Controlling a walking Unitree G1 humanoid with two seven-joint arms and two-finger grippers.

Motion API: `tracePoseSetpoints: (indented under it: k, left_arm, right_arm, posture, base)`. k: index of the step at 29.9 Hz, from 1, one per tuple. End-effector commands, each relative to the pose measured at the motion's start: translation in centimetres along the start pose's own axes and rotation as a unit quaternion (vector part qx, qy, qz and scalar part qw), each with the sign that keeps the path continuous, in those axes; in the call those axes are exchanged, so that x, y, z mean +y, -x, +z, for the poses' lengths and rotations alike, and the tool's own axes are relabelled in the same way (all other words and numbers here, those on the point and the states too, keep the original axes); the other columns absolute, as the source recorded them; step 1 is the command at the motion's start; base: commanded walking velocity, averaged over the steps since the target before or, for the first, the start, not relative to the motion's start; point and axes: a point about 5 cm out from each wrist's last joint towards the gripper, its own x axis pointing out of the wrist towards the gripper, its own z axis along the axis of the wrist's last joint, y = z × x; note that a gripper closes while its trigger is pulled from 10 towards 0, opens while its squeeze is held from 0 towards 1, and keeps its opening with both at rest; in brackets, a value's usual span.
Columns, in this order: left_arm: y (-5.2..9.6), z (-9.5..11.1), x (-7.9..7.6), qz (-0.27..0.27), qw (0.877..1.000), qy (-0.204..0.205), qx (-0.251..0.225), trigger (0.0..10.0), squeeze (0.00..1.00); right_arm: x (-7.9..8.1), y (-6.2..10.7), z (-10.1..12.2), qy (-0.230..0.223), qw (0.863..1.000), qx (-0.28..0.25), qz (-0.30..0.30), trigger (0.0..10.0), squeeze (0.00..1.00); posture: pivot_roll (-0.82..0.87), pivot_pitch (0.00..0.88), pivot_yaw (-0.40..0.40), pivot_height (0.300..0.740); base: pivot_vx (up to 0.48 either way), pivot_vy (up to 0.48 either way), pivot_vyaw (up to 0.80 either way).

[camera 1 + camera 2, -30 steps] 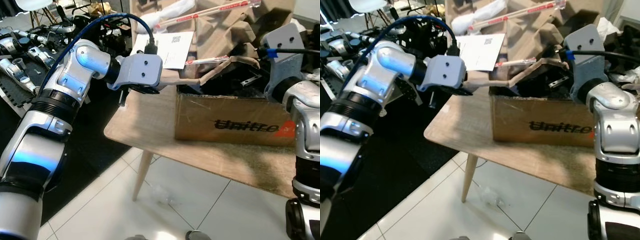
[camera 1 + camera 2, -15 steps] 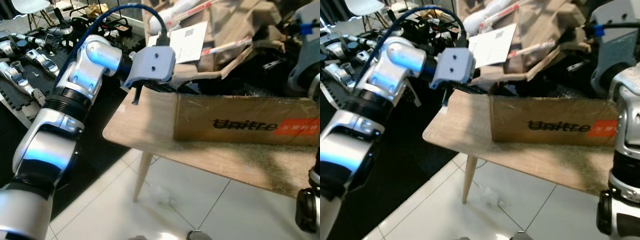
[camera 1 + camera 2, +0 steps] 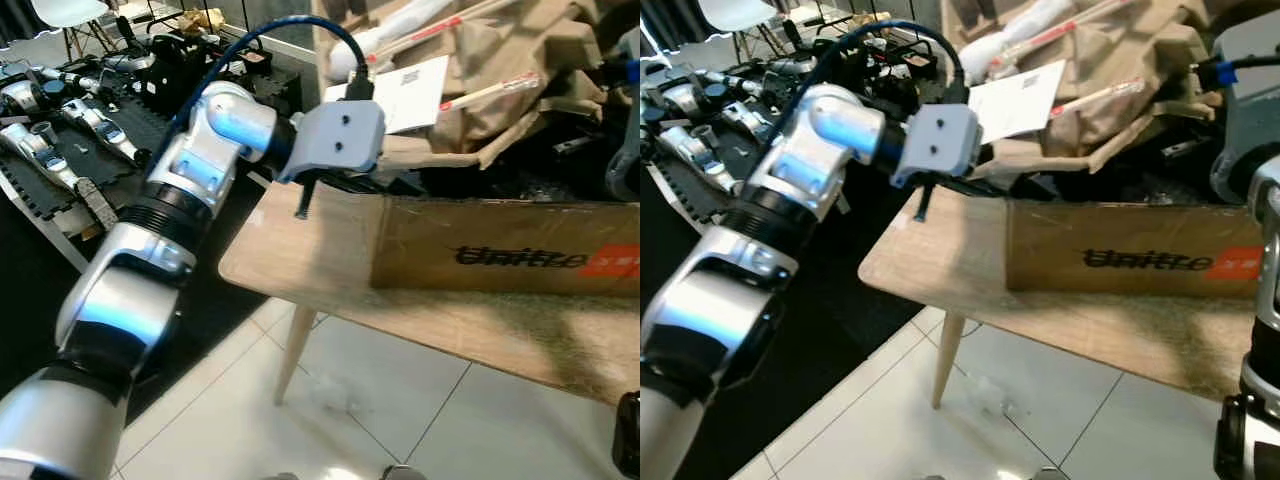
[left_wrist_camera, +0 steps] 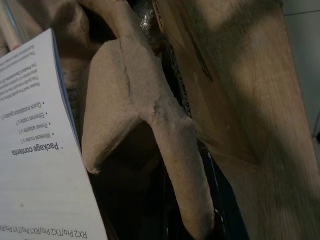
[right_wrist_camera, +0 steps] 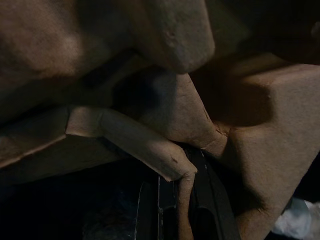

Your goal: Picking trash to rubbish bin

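One left tool (image 3: 345, 180) nearer the cardboard box (image 3: 505, 255), camera shifted

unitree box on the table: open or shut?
Open. The cardboard box has no closed top: moulded pulp packing rises above its rim, beside the left gripper.

Light wood surface (image 3: 300, 255) on a slanted leg (image 3: 292, 345), white tiled floor (image 3: 380, 410) below. Black foam mat (image 3: 40, 190) to the left carries scattered metal robot parts (image 3: 60, 105); white chair (image 3: 65, 10) behind
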Motion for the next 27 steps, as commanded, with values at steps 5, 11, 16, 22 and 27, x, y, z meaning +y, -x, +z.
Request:
tracePoseSetpoints:
  k: [5, 11, 16, 22, 27]
  left_arm:
    - [-3.1, 3.6, 0.0, -0.033, 0.992, -0.095, -0.078, 10.0, 0.00]
    - [-2.9, 3.7, 0.2, -0.027, 0.992, -0.095, -0.082, 10.0, 1.00]
    - [-1.9, 4.2, 1.3, 0.009, 0.990, -0.104, -0.092, 10.0, 1.00]
    - [-0.1, 4.2, 2.2, 0.038, 0.989, -0.134, -0.058, 10.0, 1.00]
    - [0.7, 4.0, 2.6, 0.052, 0.987, -0.143, -0.045, 10.0, 1.00]
  right_arm:
    - [0.0, -0.4, -1.6, -0.003, 0.998, 0.047, -0.031, 10.0, 0.00]
    - [0.0, -0.5, -1.7, -0.005, 0.998, 0.048, -0.035, 10.0, 0.00]
    - [0.0, -0.5, -1.7, -0.009, 0.998, 0.044, -0.042, 10.0, 0.00]
    - [-0.4, -0.4, -1.6, -0.017, 0.998, 0.037, -0.054, 10.0, 0.00]
    - [-0.7, -0.4, -1.8, -0.018, 0.997, 0.041, -0.061, 10.0, 0.00]
  posture:
    - [-0.18, 0.099, 0.129, 0.740]
    - [-0.18, 0.096, 0.132, 0.740]
    - [-0.18, 0.094, 0.131, 0.740]
    - [-0.18, 0.093, 0.136, 0.740]
    - [-0.17, 0.095, 0.139, 0.740]
  base:
    - [0.000, 0.000, 0.00]
    - [0.000, 0.000, 0.00]
    - [0.000, 0.000, 0.00]
    - [0.000, 0.000, 0.00]
    - [0.000, 0.000, 0.00]
